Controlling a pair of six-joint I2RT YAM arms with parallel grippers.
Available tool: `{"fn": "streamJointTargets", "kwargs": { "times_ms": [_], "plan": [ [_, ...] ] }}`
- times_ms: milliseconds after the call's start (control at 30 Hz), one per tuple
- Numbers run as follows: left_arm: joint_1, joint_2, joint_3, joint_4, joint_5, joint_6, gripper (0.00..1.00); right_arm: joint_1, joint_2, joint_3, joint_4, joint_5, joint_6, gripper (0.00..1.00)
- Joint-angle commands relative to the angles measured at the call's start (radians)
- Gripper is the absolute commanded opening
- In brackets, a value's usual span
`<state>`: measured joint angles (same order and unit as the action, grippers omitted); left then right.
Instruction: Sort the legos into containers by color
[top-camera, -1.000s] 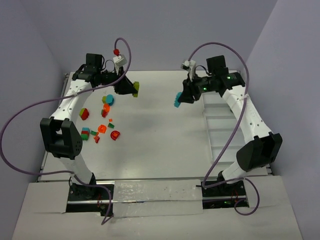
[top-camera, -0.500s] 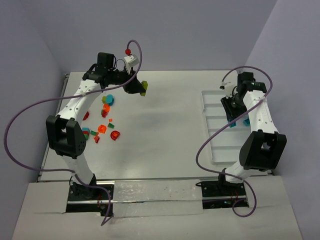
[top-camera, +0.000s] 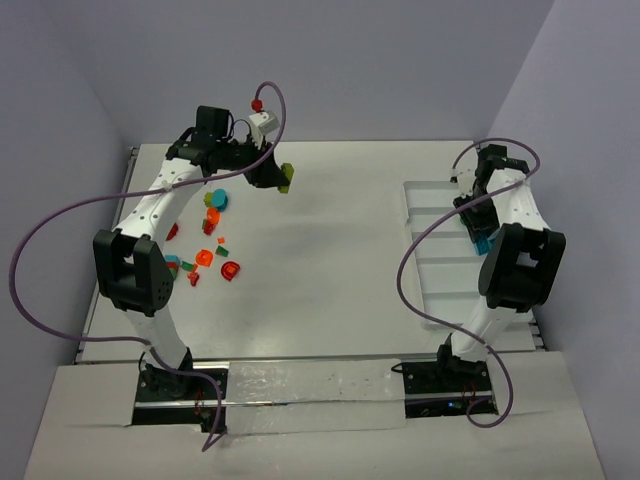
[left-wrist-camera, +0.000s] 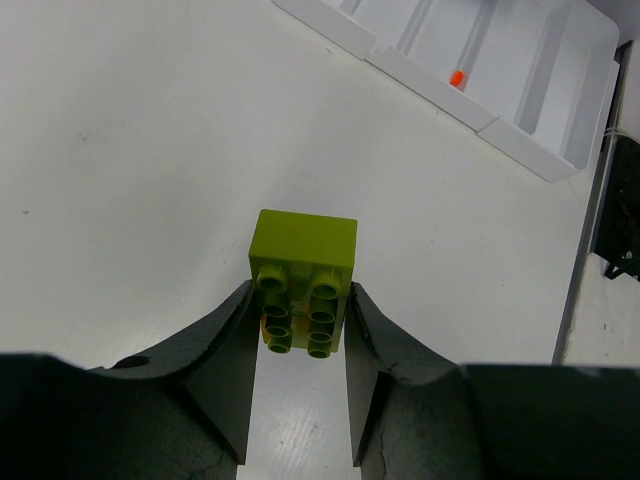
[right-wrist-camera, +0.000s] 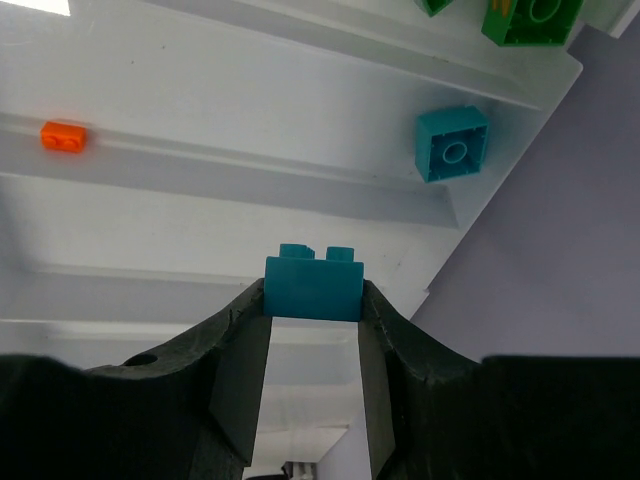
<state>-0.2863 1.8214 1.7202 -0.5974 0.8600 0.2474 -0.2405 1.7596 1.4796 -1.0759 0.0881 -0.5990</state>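
My left gripper (top-camera: 284, 178) (left-wrist-camera: 300, 312) is shut on a lime green lego (left-wrist-camera: 305, 250), held above the bare table at the back left. My right gripper (top-camera: 482, 236) (right-wrist-camera: 313, 298) is shut on a teal lego (right-wrist-camera: 313, 285) (top-camera: 485, 243) and hangs over the white tray of containers (top-camera: 440, 275) (right-wrist-camera: 200, 100) on the right. In the compartments beneath it lie another teal lego (right-wrist-camera: 452, 143), a small orange lego (right-wrist-camera: 63, 135) and dark green legos (right-wrist-camera: 530, 18). Loose legos lie at the left: teal (top-camera: 217, 199), orange (top-camera: 204, 257), red (top-camera: 231, 270) and others.
The tray (left-wrist-camera: 520, 90) shows at the top right of the left wrist view, with an orange piece (left-wrist-camera: 456, 77) in one compartment. Purple cables loop off both arms. A purple wall stands close behind the tray's right edge.
My right arm swung from the table's middle out over the tray with the teal lego. The left arm shifted slightly right with the lime lego, then held still.
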Motion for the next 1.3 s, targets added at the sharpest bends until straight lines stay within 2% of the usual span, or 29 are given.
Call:
{"fn": "streamJointTargets", "kwargs": {
  "times_ms": [0, 667, 833, 1033, 1167, 1267],
  "plan": [
    [-0.001, -0.022, 0.061, -0.033, -0.031, 0.005, 0.0, -0.003, 0.047, 0.066, 0.038, 0.037, -0.027, 0.0],
    [-0.001, 0.009, 0.113, -0.038, -0.075, -0.051, 0.0, -0.002, 0.141, 0.045, 0.102, 0.072, -0.173, 0.0],
    [-0.001, 0.012, 0.12, -0.038, -0.08, -0.052, 0.0, -0.002, 0.161, 0.043, 0.099, 0.084, -0.193, 0.06],
    [-0.001, 0.012, 0.119, -0.04, -0.086, -0.046, 0.0, -0.002, 0.187, 0.056, 0.107, 0.106, -0.205, 0.18],
    [-0.001, 0.011, 0.118, -0.04, -0.087, -0.038, 0.0, -0.002, 0.196, 0.073, 0.084, 0.127, -0.21, 0.47],
    [-0.001, 0.01, 0.117, -0.037, -0.086, -0.035, 0.0, -0.002, 0.185, 0.087, 0.063, 0.129, -0.207, 0.53]
  ]
}}
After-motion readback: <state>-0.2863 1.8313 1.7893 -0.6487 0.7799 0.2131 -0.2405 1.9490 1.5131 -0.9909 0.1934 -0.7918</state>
